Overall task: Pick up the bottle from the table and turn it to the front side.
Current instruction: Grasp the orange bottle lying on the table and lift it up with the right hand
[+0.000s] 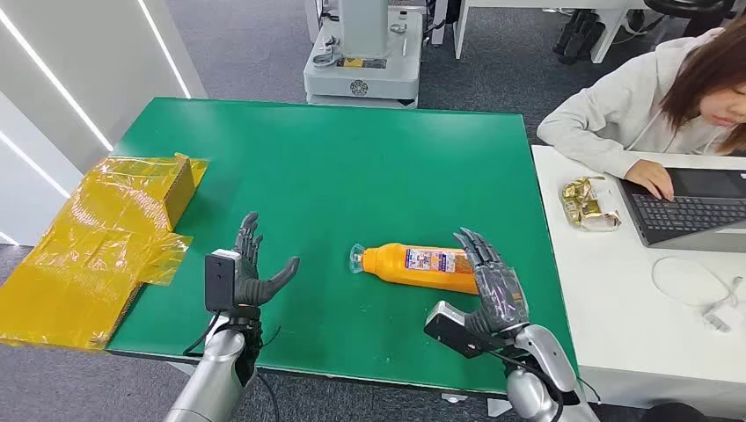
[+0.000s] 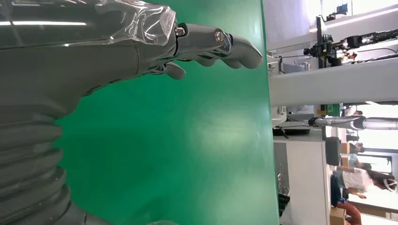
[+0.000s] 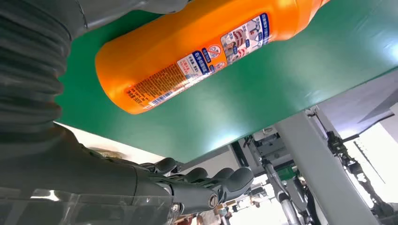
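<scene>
Green desk (image 1: 352,167): seen from above in the head view, with a white desk (image 1: 616,334) set against its right side.
Yellow sheet (image 1: 97,237): crinkled plastic is spread over a box at the green desk's left edge.
Person (image 1: 651,97): seated at the far right in a pale hooded top, with one hand laid on a laptop (image 1: 695,207).
Bottle (image 1: 422,266): an orange bottle is laid on its side on the green desk, right of centre and towards the near edge; its clear cap is pointed left and a printed label is turned upward. In the right wrist view the bottle (image 3: 197,51) is seen close, lying flat on the green surface.
Right hand (image 1: 491,286): placed at the bottle's right end, fingers spread and extended over it; nothing is gripped, and whether the bottle is touched cannot be told.
Left hand (image 1: 249,268): held above the desk well left of the bottle, fingers apart, thumb out to the right, nothing held.
Foil packets (image 1: 588,204): a few gold wrappers are lying on the white desk, left of the laptop.
Cable (image 1: 704,290): a white lead is coiled on the white desk, nearer than the laptop.
</scene>
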`<act>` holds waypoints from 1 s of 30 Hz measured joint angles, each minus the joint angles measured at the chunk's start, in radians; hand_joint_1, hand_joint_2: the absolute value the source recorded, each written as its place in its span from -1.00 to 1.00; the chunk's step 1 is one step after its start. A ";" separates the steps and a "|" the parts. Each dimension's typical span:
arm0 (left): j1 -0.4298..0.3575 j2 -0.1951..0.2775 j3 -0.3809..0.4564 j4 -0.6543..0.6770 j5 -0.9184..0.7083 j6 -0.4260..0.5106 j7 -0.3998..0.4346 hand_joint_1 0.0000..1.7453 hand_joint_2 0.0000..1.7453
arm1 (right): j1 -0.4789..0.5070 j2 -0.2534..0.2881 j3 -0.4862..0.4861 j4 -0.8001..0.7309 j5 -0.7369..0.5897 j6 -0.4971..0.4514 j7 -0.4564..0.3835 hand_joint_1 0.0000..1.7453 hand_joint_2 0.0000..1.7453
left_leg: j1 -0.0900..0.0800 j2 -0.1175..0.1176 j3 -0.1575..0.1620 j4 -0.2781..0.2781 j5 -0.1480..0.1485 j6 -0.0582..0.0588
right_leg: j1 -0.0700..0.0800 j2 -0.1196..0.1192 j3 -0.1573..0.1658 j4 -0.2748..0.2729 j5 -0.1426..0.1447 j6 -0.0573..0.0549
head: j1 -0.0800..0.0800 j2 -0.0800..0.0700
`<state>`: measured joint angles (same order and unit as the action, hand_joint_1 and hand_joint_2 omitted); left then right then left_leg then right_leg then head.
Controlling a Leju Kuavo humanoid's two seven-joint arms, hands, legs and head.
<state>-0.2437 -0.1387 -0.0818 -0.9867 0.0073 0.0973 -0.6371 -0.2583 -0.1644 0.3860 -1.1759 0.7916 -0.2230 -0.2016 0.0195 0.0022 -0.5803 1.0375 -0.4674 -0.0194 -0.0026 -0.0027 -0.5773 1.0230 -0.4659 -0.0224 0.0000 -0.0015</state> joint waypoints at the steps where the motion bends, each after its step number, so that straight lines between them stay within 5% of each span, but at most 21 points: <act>1: -0.001 0.000 0.000 0.001 0.000 0.000 0.000 -1.00 1.00 | -0.003 -0.001 0.001 0.002 -0.002 0.007 0.004 -1.00 1.00 | 0.000 0.000 0.000 0.000 0.000 0.000 | 0.000 0.000 0.000 0.000 0.000 0.000 | 0.000 0.000; 11: -0.049 0.005 -0.038 0.060 0.023 -0.012 -0.001 -1.00 1.00 | -0.153 -0.096 0.054 0.101 -0.091 0.166 0.039 -1.00 1.00 | 0.000 -0.001 -0.004 0.001 0.004 0.001 | 0.000 -0.001 -0.003 0.000 0.005 0.001 | 0.000 0.000; 21: -0.078 0.010 -0.060 0.122 0.046 -0.042 -0.006 -1.00 1.00 | -0.247 -0.181 0.143 0.204 -0.224 0.212 0.116 -1.00 1.00 | 0.000 -0.001 -0.005 0.001 0.005 0.002 | 0.000 -0.001 -0.004 0.000 0.006 0.001 | 0.000 0.000; 30: -0.095 0.015 -0.072 0.163 0.054 -0.047 -0.025 -1.00 1.00 | -0.356 -0.218 0.194 0.301 -0.297 0.246 0.098 -1.00 1.00 | -0.001 -0.001 -0.006 0.001 0.006 0.002 | 0.000 -0.001 -0.005 0.000 0.007 0.002 | 0.000 0.000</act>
<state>-0.3386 -0.1239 -0.1541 -0.8242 0.0613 0.0502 -0.6625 -0.6139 -0.3826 0.5805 -0.8746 0.4945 0.0231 -0.1033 0.0189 0.0013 -0.5866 1.0390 -0.4613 -0.0173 -0.0031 -0.0034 -0.5825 1.0231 -0.4591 -0.0205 -0.0001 -0.0015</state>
